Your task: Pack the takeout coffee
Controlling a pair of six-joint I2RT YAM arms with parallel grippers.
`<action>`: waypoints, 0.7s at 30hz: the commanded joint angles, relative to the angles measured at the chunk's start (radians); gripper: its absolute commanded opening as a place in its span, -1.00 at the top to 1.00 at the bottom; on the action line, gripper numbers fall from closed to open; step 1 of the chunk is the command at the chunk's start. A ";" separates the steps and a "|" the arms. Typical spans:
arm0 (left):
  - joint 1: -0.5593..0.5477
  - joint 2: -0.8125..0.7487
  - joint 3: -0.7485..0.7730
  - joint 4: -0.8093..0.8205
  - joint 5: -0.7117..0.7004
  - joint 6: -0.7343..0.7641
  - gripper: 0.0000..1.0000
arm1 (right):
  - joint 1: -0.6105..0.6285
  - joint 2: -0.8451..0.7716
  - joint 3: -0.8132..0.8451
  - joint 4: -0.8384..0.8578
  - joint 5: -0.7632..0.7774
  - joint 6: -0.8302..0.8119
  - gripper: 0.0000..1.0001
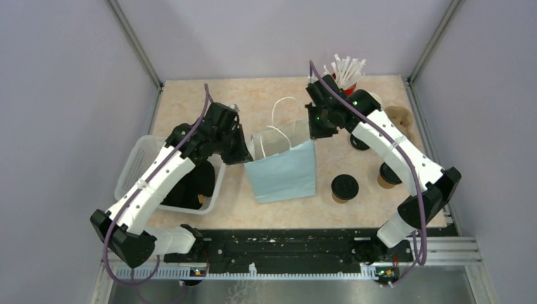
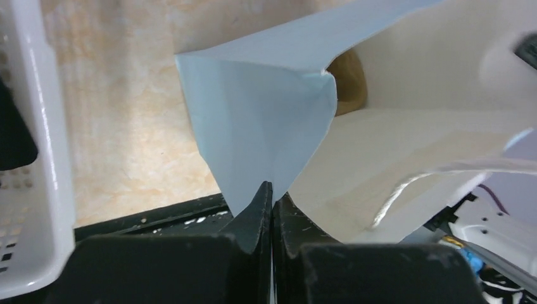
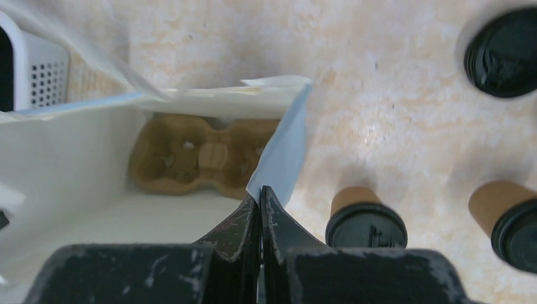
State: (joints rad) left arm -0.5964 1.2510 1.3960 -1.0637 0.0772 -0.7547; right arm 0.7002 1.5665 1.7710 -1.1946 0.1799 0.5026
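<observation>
Left hand [image 2: 272,195] and right hand [image 3: 260,197] are pinching opposite rims of the pale blue paper bag [image 1: 285,172]; black-lidded brown kraft-paper cups [image 1: 344,188] are standing upright, rightward, nearer the right hand.

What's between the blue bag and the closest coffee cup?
Nothing; the table between blue bag and coffee cup is bare, per the top view.

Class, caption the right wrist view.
Right gripper, jaws shut, holds open the blue bag; cup carrier inside, lidded cups outside.
</observation>
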 commanded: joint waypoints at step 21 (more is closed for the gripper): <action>0.000 0.054 0.153 -0.006 -0.152 0.127 -0.15 | -0.004 -0.015 0.268 -0.182 -0.057 0.053 -0.27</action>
State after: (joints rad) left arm -0.5972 1.2903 1.5017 -1.0561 -0.0303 -0.6830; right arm 0.6918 1.6104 1.9404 -1.2884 0.0525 0.5297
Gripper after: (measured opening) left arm 0.550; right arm 0.570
